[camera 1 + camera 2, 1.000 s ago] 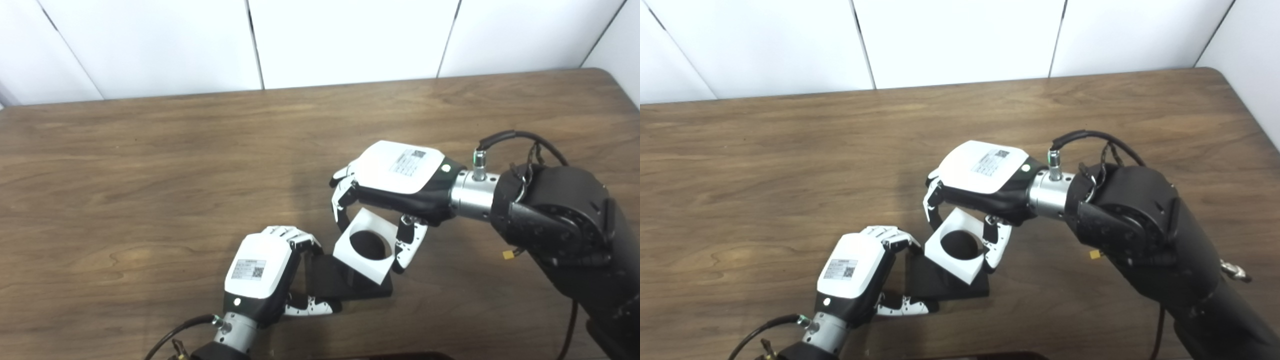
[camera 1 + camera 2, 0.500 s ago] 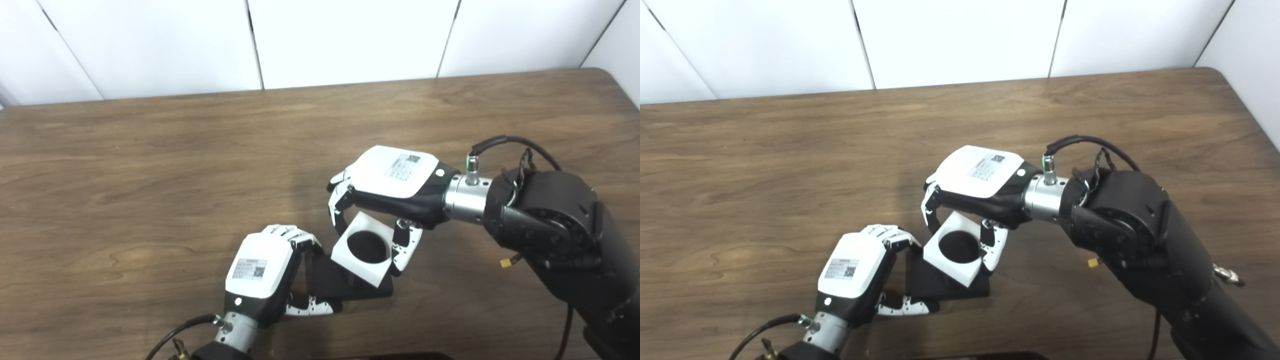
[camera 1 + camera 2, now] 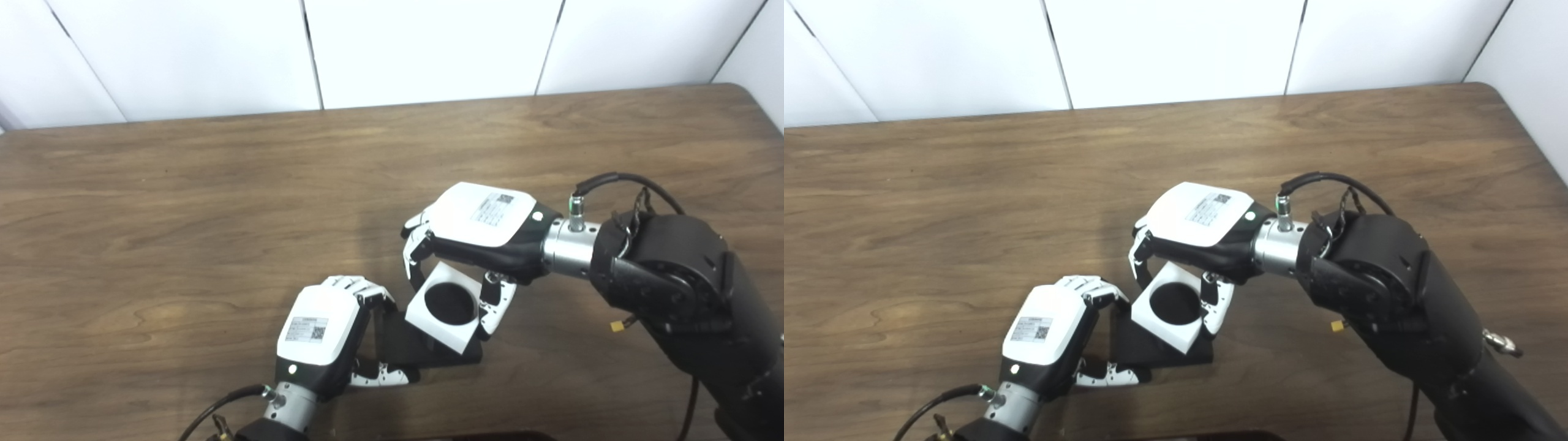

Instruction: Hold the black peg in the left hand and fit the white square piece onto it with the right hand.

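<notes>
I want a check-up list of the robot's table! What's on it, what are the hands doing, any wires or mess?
Surface: brown wood table, bare around the work.
Job's things: white piece with a round hole, tilted, over the black peg block; the hole looks dark, so I cannot tell if the peg is inside it.
Clutter: nothing seen.
Hands: left hand closed on the block's left side; right hand grips the white piece from above, fingers on two opposite sides.
Cables: black cable looping at the right wrist; another cable at the left wrist.
Surroundings: white wall panels behind the table.
</notes>
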Available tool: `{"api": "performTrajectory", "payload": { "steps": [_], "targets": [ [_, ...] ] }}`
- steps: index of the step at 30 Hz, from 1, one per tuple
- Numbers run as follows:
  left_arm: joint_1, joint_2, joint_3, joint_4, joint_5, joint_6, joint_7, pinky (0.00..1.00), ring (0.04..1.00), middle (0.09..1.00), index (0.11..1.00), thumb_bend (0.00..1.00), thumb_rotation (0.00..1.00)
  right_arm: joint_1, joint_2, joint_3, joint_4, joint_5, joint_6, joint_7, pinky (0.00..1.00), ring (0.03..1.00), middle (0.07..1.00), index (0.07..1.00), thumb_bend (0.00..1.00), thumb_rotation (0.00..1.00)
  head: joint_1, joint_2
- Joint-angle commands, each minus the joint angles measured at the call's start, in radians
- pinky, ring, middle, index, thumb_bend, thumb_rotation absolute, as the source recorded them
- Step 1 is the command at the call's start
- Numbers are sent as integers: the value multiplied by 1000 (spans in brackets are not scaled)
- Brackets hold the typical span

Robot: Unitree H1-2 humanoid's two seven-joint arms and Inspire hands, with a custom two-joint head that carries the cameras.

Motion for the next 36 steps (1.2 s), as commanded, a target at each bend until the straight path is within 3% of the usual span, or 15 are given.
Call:
{"api": "performTrajectory", "payload": {
  "steps": [1,4,6,15,26,30,31,32,36],
  "targets": [
    [-2,-23,-9,-5,17,0,-12,794,777,698,485,522,50,-36,-2,-2,-14,-20,-6,9,874,889,769,588,774,243,-1,1],
    [-3,-22,-9,-5,18,-1,-12,795,778,698,485,523,51,-50,-1,3,-24,-43,8,48,919,916,803,674,963,363,-1,1],
    [-3,-22,-9,-6,20,0,-13,793,776,697,485,523,51,-55,3,2,-29,-55,11,67,934,924,819,695,992,410,-2,2],
    [-5,-22,-8,-7,22,3,-20,796,778,699,485,523,51,-64,17,-11,-42,-67,39,106,998,957,873,811,1000,466,-3,2],
    [-8,-21,-4,0,19,5,-17,793,773,695,486,522,52,-52,11,-47,-36,-59,19,71,962,950,876,840,1000,499,-1,-1],
    [-11,-16,-7,-2,61,13,-39,791,769,698,493,523,67,-45,11,-58,-38,-55,19,65,963,951,874,845,1000,505,-2,-2],
    [-9,-17,-7,-1,78,16,-36,792,767,704,589,715,183,-45,11,-59,-38,-55,21,67,962,951,875,845,1000,508,-2,-1],
    [-8,-18,-8,0,90,17,-33,788,763,711,633,791,258,-44,11,-61,-39,-54,22,68,961,952,875,845,1000,509,-2,-1],
    [6,-32,-1,7,117,24,2,787,760,751,738,892,531,-43,11,-63,-36,-57,25,70,964,954,876,847,1000,512,0,-2]
  ]
}}
